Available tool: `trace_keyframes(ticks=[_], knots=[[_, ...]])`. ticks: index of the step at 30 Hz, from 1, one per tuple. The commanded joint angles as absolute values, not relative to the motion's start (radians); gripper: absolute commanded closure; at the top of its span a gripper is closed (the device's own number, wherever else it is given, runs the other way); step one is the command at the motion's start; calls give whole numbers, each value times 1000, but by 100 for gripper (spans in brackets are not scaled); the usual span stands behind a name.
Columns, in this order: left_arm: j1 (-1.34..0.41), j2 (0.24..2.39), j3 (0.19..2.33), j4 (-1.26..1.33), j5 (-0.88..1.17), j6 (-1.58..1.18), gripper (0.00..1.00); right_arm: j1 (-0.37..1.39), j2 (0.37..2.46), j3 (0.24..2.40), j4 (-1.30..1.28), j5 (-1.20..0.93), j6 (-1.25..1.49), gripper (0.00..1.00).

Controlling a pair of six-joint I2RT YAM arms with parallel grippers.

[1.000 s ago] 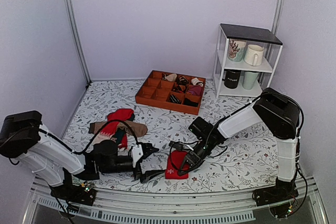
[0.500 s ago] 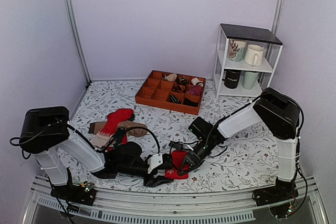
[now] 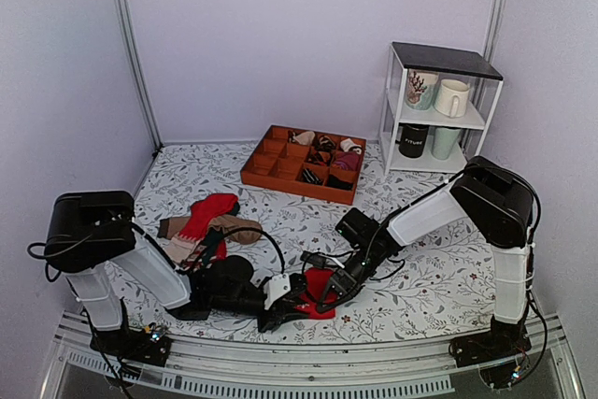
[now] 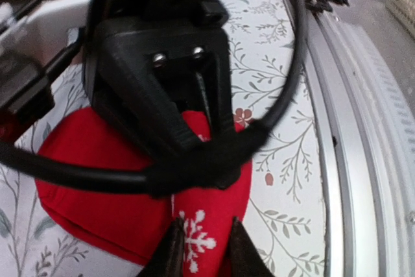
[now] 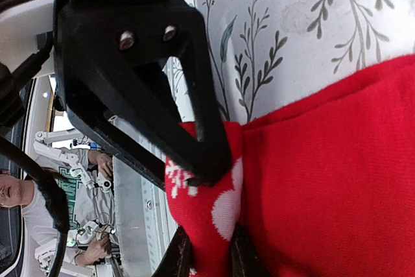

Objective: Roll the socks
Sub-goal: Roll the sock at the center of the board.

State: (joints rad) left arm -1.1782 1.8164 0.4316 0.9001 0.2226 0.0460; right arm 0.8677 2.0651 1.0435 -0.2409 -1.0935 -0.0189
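The socks lie as a bright red folded bundle near the table's front edge, between the two arms. From the left, my left gripper is shut on a fold of the socks that carries a white snowflake, the fold pinched between the fingertips. Coming from the right, my right gripper is shut on another fold of the socks, with a white patch between its fingertips. The two grippers face each other, almost touching, over the same edge of the bundle.
A heap of red, brown and beige socks lies at the left. An orange compartment tray holding rolled bundles stands at the back. A white shelf with mugs is at the back right. The metal front rail runs close by.
My left arm has swung right to the red socks and its jaws have closed on a fold. The right arm and its grip have not moved.
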Motion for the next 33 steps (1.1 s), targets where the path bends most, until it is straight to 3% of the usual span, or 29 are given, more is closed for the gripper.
trace_keyframes(ticks=[1,4,6,9,11,17,23,27,33], knots=[[-1178,1846,408,916,208,30,88,868,2120,1029,-287,-977,-20,84],[-1177,1869,411,924,210,19,90,868,2126,1030,-287,-985,-20,84],[-1177,1879,410,927,198,4,100,867,2125,1031,-285,-986,-19,84],[-1173,1869,422,879,187,-25,100,867,2108,1033,-268,-973,-10,83],[-1168,1850,447,806,178,-64,100,867,2073,1033,-245,-958,-5,76],[-1153,1808,527,462,166,-181,100,867,1830,937,-30,-858,40,67],[-1120,1781,517,303,249,-286,100,887,1570,753,178,-728,-57,58],[-1098,1775,520,250,291,-309,100,1053,1479,649,223,-470,-268,50],[-1079,1778,538,226,308,-307,100,1228,1512,630,224,-183,-386,50]])
